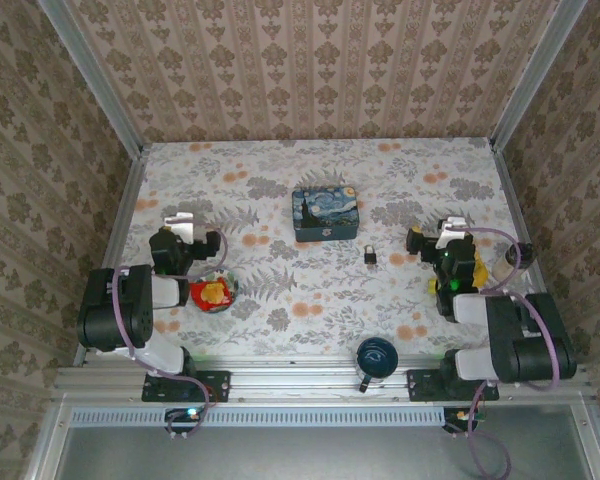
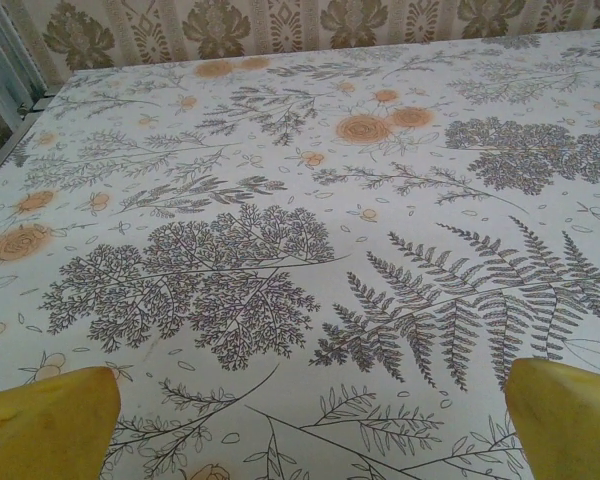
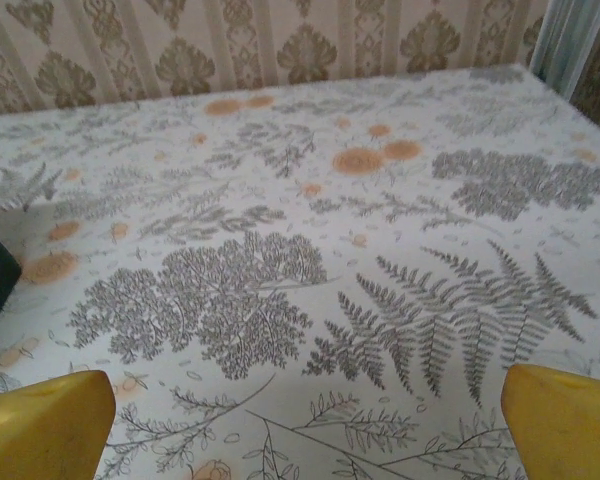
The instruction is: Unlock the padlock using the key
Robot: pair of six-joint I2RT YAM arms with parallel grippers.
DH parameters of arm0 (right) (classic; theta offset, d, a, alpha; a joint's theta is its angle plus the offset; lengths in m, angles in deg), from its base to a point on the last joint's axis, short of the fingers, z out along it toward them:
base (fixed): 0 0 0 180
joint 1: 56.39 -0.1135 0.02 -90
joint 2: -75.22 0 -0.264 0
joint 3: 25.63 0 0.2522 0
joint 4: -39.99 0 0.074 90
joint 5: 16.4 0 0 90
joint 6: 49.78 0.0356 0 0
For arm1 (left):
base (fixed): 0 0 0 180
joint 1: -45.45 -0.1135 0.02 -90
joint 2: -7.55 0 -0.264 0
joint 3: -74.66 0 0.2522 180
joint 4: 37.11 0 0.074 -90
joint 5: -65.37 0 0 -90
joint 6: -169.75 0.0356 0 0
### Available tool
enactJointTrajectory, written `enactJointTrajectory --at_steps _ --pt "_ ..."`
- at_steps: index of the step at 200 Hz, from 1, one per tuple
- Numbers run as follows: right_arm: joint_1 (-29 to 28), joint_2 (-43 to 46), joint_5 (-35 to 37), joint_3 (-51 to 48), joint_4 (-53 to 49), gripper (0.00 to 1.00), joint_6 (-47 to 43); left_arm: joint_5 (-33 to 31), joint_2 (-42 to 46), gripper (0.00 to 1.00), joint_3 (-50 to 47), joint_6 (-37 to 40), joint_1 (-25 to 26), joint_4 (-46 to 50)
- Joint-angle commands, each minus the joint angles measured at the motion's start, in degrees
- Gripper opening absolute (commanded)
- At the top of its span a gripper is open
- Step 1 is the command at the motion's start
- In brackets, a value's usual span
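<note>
Two grippers stand wide open and you have nothing in either of them. Your left gripper [image 1: 180,222] hangs near the left edge of the table [image 1: 310,300], and your right gripper [image 1: 450,230] hangs near the right edge, each roughly midway between the near and far edges. From the left wrist, your yellow fingertips [image 2: 45,425] sit far apart at the bottom corners with bare fern-printed cloth between them, and the right wrist's fingertips [image 3: 565,420] show the same wide spread. The padlock [image 1: 370,256] lies flat near the table's centre, slightly toward the right edge. It is just off the near right corner of the starry-night tin [image 1: 326,214] but apart from it, between the tin and your right gripper. A blue mug [image 1: 377,358] stands at the near edge, right of the middle. A red-and-yellow object [image 1: 212,293] rests toward the near left corner, just beside your left arm.
</note>
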Motion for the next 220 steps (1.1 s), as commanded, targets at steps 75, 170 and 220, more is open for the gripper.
enactJointTrajectory --at_steps 75,170,220 --pt "-2.22 -7.37 4.05 8.89 -4.22 1.0 -0.91 1.2 0.56 1.0 1.32 1.37 -0.13 0.98" --pt "-0.55 -7.4 -7.74 9.82 -6.09 1.0 -3.39 1.11 0.54 1.0 1.31 1.43 -0.09 1.1" --pt "-0.55 -7.4 -7.79 9.83 -6.04 1.0 -3.39 0.96 0.57 1.0 1.07 1.99 0.47 0.86"
